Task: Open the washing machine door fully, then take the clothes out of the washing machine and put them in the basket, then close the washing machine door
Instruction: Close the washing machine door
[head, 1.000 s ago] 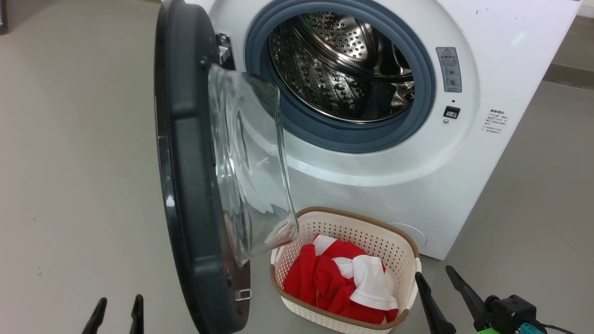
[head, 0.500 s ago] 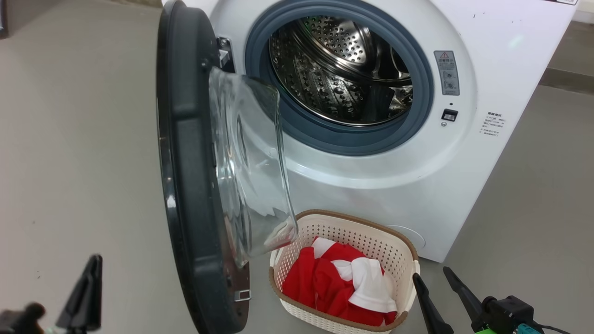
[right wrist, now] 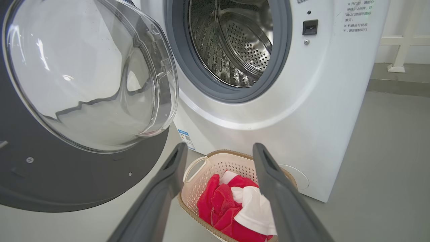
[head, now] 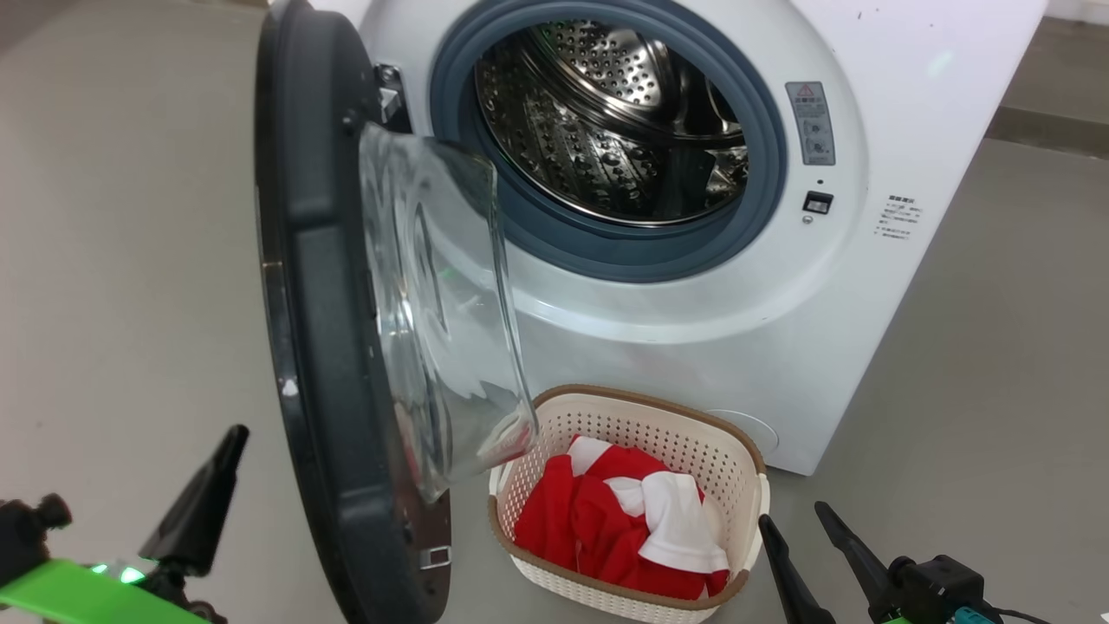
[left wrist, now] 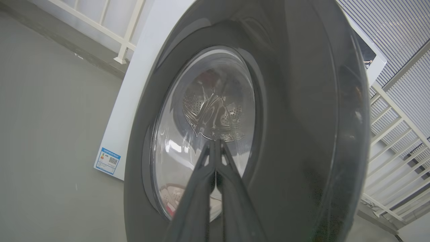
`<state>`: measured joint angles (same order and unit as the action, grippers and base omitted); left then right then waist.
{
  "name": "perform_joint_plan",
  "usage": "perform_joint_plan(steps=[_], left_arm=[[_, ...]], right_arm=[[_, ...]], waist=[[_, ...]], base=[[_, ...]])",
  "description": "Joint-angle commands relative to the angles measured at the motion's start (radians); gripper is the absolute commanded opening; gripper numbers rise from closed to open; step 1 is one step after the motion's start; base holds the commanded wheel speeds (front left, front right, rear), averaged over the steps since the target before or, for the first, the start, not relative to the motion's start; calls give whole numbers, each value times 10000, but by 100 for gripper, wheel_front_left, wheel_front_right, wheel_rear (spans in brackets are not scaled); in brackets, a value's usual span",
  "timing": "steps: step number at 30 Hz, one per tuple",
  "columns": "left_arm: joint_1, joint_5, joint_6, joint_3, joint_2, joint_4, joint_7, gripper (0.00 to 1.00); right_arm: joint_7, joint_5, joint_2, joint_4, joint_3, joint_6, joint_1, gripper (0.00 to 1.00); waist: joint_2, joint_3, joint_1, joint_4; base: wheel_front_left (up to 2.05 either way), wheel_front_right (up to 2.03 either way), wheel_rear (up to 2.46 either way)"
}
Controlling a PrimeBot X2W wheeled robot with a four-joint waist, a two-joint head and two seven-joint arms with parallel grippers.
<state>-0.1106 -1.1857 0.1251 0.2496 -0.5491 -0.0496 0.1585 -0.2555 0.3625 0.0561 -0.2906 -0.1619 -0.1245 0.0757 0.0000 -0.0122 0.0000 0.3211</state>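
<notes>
Two changes since a second ago: the left gripper [head: 230, 440] has risen from the bottom edge of the head view, and its fingers, then apart, are now pressed together on nothing. It points up at the outer face of the door [head: 303, 260], near the rim. The door stands wide open, upright and edge-on, its glass bulging toward the washer [head: 866, 260]. The clothes [head: 606, 529] lie crumpled in the basket [head: 650, 397] at the washer's foot, under the glass. The right gripper [head: 790, 516] is spread, empty, beside the basket's right rim. Bare floor [head: 130, 260] lies left of the door.
</notes>
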Motion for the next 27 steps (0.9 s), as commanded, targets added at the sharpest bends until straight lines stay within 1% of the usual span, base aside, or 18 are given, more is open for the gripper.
perform_joint_plan(steps=[1,6,7,14,21,27], left_arm=[[-461,-187,55,-271,-560,350,26,0],[-473,-1150,55,718,-1201,1041,307,0],[-547,-1439,55,1095,-1428,1290,404,0],[-977,-2053,55,2199,-1995,1868,696,0],[-1619,-2237,55,3173,-2271,2102,854,0],[-2519,-2301,55,3862,-2107,1988,936,0]], right_arm=[[-63,58,37,215,-248,-62,-291,100],[-63,45,10,212,-244,-62,-320,100],[-63,30,3,218,-222,-62,-348,100],[-63,-27,-10,226,-169,-62,-461,100],[-63,-66,-21,237,-128,-62,-580,100],[-63,-81,-33,245,-122,-62,-764,100]], waist=[[0,55,0,-73],[0,171,0,-236],[0,222,0,-285],[0,364,0,-427],[0,543,0,-539],[0,781,0,-694]], base=[[0,0,0],[0,0,0],[0,0,0],[0,0,0],[0,0,0],[0,0,0]])
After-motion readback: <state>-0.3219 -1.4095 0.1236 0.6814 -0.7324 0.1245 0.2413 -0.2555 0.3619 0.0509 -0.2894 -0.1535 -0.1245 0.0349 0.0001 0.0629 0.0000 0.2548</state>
